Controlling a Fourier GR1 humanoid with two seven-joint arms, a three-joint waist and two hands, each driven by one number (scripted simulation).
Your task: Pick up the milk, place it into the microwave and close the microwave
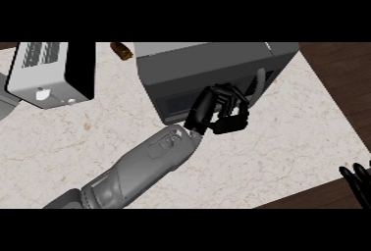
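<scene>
The left hand (217,110) lies against the front of the microwave (210,73), its grey forearm (138,166) coming up from the lower left. The fingers are curled inward over the door, the fingertips (233,122) bent down towards the counter, with nothing visibly held between them. The microwave door (181,100) looks shut, flat with the body; its dark window shows just left of the hand. A curved handle (257,81) stands just above and to the right of the hand, near the knuckles; whether a finger touches it cannot be told.

The milk cannot be seen anywhere on the counter; if it is inside the microwave, the closed door hides it.

The right hand (357,179) shows only at the far right edge, well away from the left hand, fingers straight and pointing up, cut off by the frame.

The pale counter (290,142) lies bare to the right of and below the left hand, as far as the dark edge (319,193) that runs slantwise at the lower right. Left of the forearm the counter is also bare. Further up and left stands a toaster (51,71), well apart from the hand. A small brown thing (121,50) lies between toaster and microwave at the top, too small to make out.
</scene>
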